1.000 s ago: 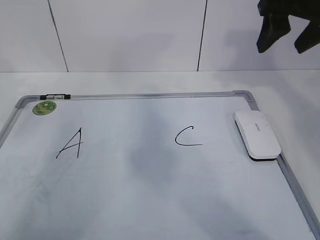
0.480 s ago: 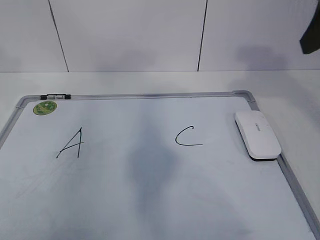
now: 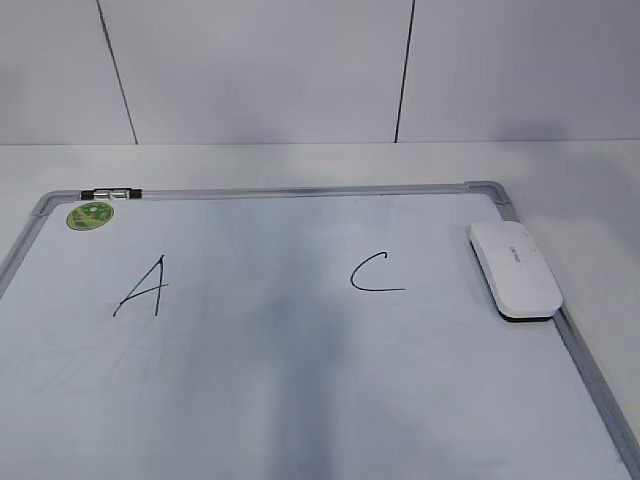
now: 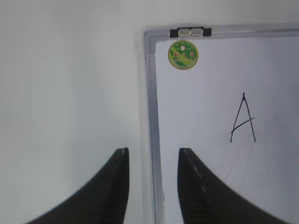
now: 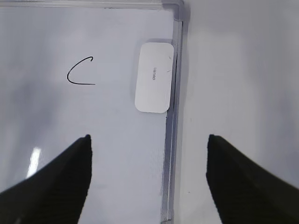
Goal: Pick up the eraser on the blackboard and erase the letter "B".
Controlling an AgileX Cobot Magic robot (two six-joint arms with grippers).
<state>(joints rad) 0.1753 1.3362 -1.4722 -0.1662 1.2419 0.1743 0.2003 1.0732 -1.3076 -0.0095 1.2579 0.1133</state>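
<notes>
The white eraser [image 3: 515, 269] lies on the blackboard's [image 3: 300, 400] right edge, against the frame; it also shows in the right wrist view [image 5: 154, 77]. A black "A" [image 3: 141, 287] and a black "C" [image 3: 375, 272] are on the board. No letter "B" shows; the space between "A" and "C" is bare with a faint grey smudge. Neither gripper shows in the exterior view. My right gripper [image 5: 148, 140] is open and empty, high above the board's right frame, nearer than the eraser. My left gripper [image 4: 153, 151] is open and empty above the board's left frame [image 4: 154, 140].
A round green sticker [image 3: 89, 214] and a small black-and-silver clip [image 3: 110, 192] sit at the board's far left corner. White table [image 3: 590, 190] surrounds the board. A white panelled wall [image 3: 260, 70] stands behind.
The right gripper, seen at the top right of the exterior view one second ago, has moved up and right out of that view. The eraser and letters have not moved.
</notes>
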